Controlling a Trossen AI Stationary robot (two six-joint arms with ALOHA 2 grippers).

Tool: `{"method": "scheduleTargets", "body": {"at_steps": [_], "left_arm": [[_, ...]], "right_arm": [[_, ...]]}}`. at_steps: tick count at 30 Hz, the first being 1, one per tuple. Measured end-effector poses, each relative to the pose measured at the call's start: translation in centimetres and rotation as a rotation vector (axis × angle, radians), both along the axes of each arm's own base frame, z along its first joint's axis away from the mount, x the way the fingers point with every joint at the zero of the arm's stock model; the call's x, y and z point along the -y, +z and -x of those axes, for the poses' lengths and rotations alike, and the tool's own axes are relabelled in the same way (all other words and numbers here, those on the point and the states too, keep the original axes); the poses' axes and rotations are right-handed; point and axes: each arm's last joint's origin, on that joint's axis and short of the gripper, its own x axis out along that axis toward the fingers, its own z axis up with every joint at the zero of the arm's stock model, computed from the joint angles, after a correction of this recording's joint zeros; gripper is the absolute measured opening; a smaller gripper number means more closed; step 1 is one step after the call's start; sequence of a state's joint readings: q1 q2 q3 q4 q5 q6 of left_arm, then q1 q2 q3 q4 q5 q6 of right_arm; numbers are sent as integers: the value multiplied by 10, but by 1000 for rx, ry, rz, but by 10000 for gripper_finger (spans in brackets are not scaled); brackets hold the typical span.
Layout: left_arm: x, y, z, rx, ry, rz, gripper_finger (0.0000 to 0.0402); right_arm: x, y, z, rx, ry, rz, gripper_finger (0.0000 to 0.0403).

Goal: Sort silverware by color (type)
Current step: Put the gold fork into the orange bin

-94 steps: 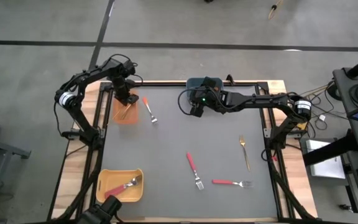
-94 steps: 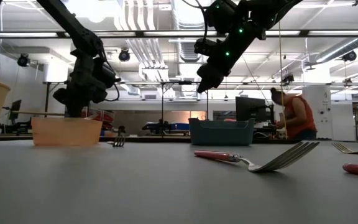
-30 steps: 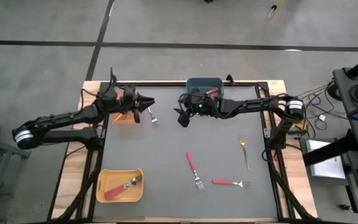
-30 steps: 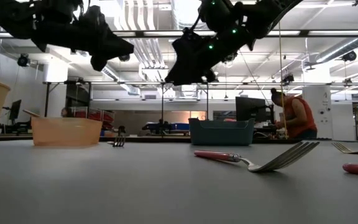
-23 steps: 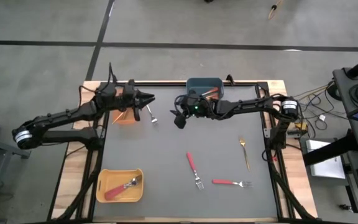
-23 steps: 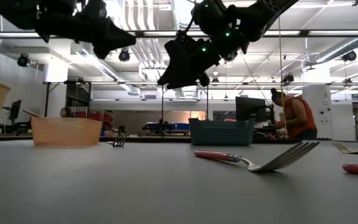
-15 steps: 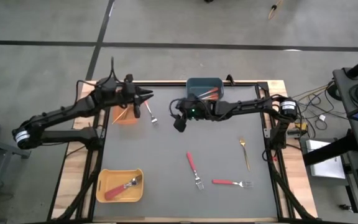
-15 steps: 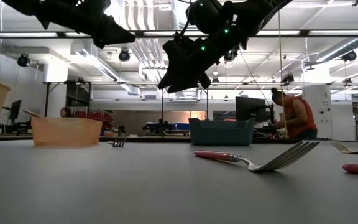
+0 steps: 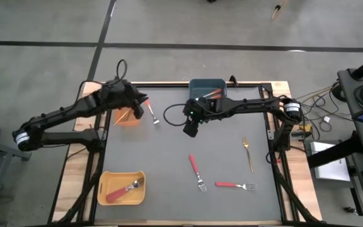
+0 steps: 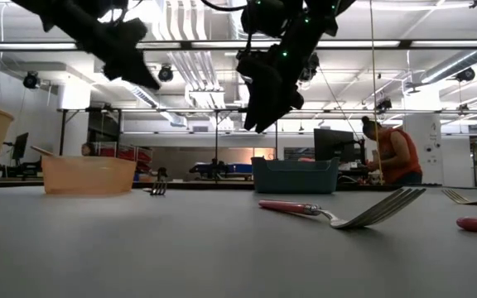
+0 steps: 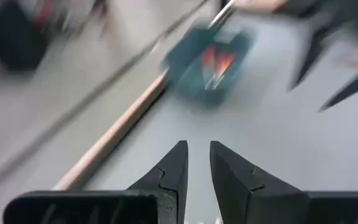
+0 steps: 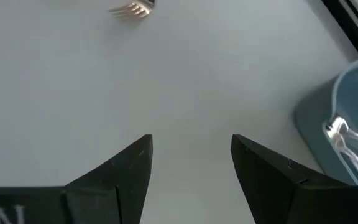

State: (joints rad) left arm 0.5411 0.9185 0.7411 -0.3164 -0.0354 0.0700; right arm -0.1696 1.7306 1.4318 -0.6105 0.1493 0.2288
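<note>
Two dark arms work a grey mat above a scatter of small forks, with the blue-grey bin [image 9: 206, 89] at the mat's far edge as the fixed mark. The right gripper [image 9: 191, 128] hangs in the air just in front of that bin, its fingers spread wide and holding nothing — its wrist view shows bare mat between them, the bin's corner and the silverware inside it to one side. The left gripper [image 9: 145, 101] hovers well to the bin's left, high above the far right corner of the orange bin [image 9: 128, 116]; its fingers stand close together with only a narrow gap, and nothing shows between them. An orange-handled fork [image 9: 151, 111] lies on the mat just beside the orange bin. In front of the blue-grey bin and well apart from it lie two red-handled forks [image 9: 197, 173] — one nearly under the right gripper's line, the other [image 9: 236, 185] farther toward the right arm's side — and a thin gold fork [image 9: 247, 153] beyond them. A yellow bin [image 9: 121, 188] at the near left corner already holds a red-handled piece. The right arm appears to be waiting before its next pick. To do it well, it should probably descend over a handle rather than the tines, fingers crosswise to the handle, and close low against the mat so the thin piece does not slip out.
</note>
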Motion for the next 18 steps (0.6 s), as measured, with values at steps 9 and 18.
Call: {"method": "scheduleTargets", "body": {"at_steps": [9,18], "left_arm": [[-3,-18,15,-484,352,285,41],[-31,-46,5,-771,434,408,21]], "right_arm": [[2,1,-1,-7,84,72,210],[1,-12,4,-65,133,104,210]]}}
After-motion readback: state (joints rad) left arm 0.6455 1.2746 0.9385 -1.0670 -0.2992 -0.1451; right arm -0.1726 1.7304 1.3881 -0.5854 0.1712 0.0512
